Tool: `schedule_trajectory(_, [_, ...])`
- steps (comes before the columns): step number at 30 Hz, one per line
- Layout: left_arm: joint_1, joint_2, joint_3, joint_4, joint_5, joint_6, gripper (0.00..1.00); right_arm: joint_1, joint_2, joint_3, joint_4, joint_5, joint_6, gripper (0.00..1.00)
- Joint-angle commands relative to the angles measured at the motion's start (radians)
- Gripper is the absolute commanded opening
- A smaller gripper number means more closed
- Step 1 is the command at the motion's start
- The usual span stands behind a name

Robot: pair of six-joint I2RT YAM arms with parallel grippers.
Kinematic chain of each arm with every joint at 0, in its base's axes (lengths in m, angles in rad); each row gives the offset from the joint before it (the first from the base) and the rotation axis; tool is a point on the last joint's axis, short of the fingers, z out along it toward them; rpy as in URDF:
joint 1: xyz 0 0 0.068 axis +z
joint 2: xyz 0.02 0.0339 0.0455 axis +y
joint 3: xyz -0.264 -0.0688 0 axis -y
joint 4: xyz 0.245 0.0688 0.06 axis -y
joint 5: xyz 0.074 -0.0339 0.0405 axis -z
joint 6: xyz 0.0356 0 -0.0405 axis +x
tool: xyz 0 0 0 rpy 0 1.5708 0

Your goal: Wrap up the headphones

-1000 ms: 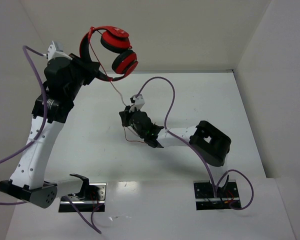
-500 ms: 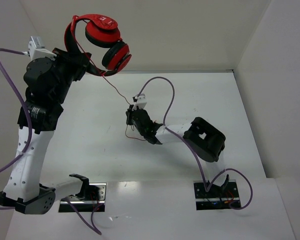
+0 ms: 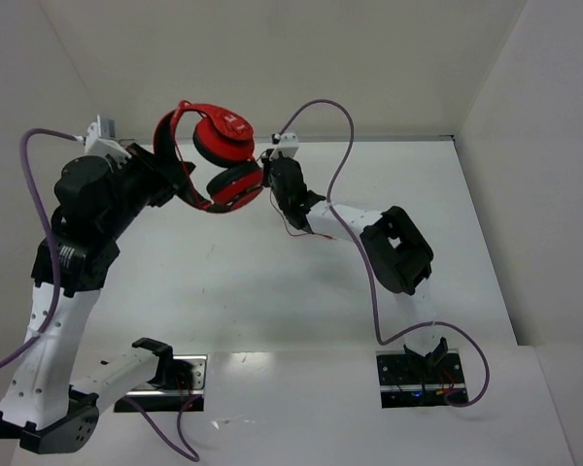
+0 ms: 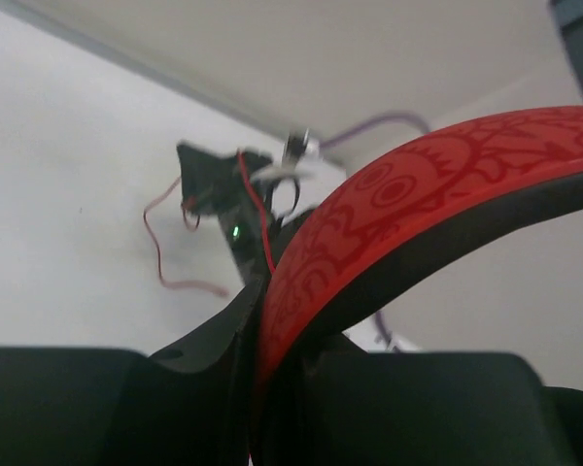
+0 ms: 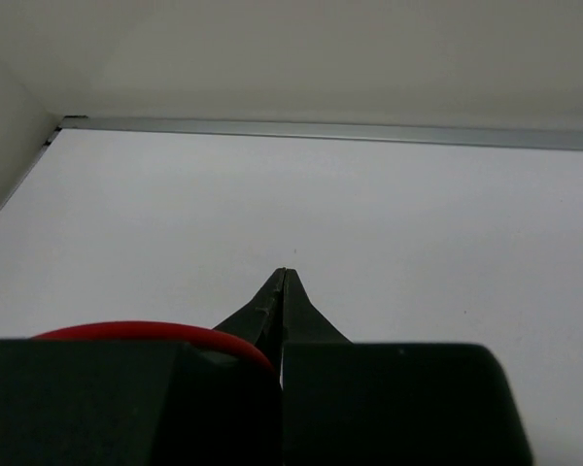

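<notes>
Nearest, white surface (image 3: 223, 291), with both arm bases at its near edge. Further back at left, the left gripper (image 3: 172, 175), raised, clamped tight on the black-and-red headband (image 4: 418, 194) of the headphones (image 3: 223, 144); these are held clear of the surface, red ear cups to the gripper's right. Just right of the cups, the right gripper (image 5: 284, 277), jaws fully closed, the thin red cable (image 5: 136, 330) pinched between them near their base. Farthest, a purple robot cable (image 3: 340, 146) arching.
</notes>
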Motion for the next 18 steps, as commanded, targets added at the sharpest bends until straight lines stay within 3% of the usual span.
schedule_trajectory(1, [0.004,-0.018,-0.041,0.018,0.175,0.083,0.00,-0.017,0.051,0.118,-0.042,0.003,-0.110,0.01])
schedule_trajectory(7, [0.004,-0.018,-0.182,-0.137,0.236,0.267,0.00,-0.048,0.103,0.354,-0.166,0.035,-0.208,0.01])
schedule_trajectory(12, [0.004,0.002,-0.231,-0.231,0.161,0.406,0.00,-0.096,0.122,0.555,-0.263,0.052,-0.246,0.01])
schedule_trajectory(15, [0.004,0.016,-0.253,-0.255,0.152,0.471,0.00,-0.105,0.123,0.621,-0.317,0.009,-0.260,0.01])
schedule_trajectory(18, [0.004,0.055,-0.253,-0.304,0.053,0.519,0.00,-0.105,0.114,0.666,-0.343,-0.017,-0.286,0.01])
